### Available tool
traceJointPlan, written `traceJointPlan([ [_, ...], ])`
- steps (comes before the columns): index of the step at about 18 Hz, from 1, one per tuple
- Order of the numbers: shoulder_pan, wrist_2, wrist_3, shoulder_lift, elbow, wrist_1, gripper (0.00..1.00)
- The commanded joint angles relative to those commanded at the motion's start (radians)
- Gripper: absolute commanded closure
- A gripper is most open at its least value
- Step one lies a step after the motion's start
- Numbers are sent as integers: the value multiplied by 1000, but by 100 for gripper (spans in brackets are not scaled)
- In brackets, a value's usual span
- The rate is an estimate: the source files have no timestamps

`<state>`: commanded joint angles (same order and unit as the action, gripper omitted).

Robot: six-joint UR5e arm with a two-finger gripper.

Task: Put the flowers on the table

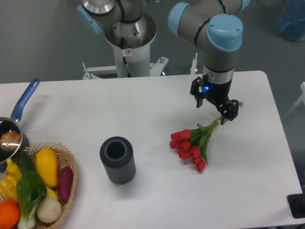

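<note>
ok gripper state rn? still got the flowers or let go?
Gripper: open just above the stem end of the flowers. The red blooms look to be resting on the table; already released.

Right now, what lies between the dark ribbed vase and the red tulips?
Only bare white table separates the vase and the tulips in the fixed camera view.

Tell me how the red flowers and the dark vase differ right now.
The flowers lie flat on the table; the vase stands upright. The flowers are red with green stems; the vase is dark grey and ribbed. The gripper is at the flowers' stems; the vase stands alone.
</note>
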<state>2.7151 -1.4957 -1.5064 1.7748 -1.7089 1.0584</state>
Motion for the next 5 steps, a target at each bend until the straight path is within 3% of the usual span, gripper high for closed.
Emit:
traceJointPlan([
  [5,-1,42,-9,29,0,-11,0],
])
